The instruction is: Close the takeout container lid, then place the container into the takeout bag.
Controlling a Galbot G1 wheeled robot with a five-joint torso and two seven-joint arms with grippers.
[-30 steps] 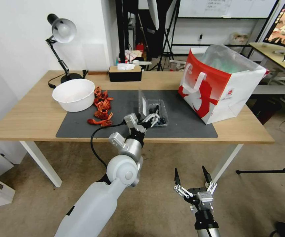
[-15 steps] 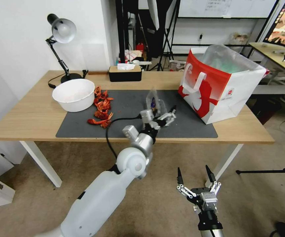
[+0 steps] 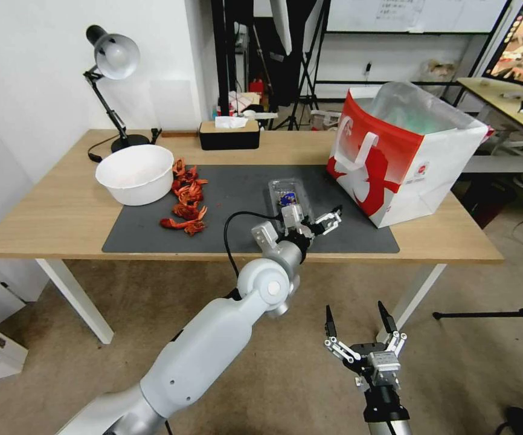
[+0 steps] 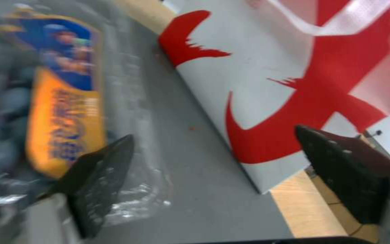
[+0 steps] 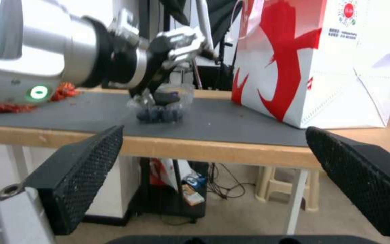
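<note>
The lid [image 3: 285, 194] has dropped flat onto the takeout container [image 3: 288, 202], which lies on the grey mat [image 3: 153, 238] beside the takeout bag [image 3: 403, 160]. The left gripper [image 3: 316, 222], fingers spread apart, hovers over its near edge. The right gripper [image 3: 358, 320] hangs open in front of the table [image 3: 62, 211].

- You have a light wooden table [image 3: 62, 211] on white legs, carrying everything.
- A dark grey mat [image 3: 237, 190] lies along its front middle.
- On the mat, you see the takeout container [image 3: 287, 196], lid down, and a scatter of red peels [image 3: 186, 202].
- The white bowl [image 3: 135, 173] sits at the mat's left edge.
- The takeout bag [image 3: 403, 160] stands at the right end.
- At the back, you find a desk lamp [image 3: 112, 66] and a black tissue box [image 3: 229, 134].
</note>
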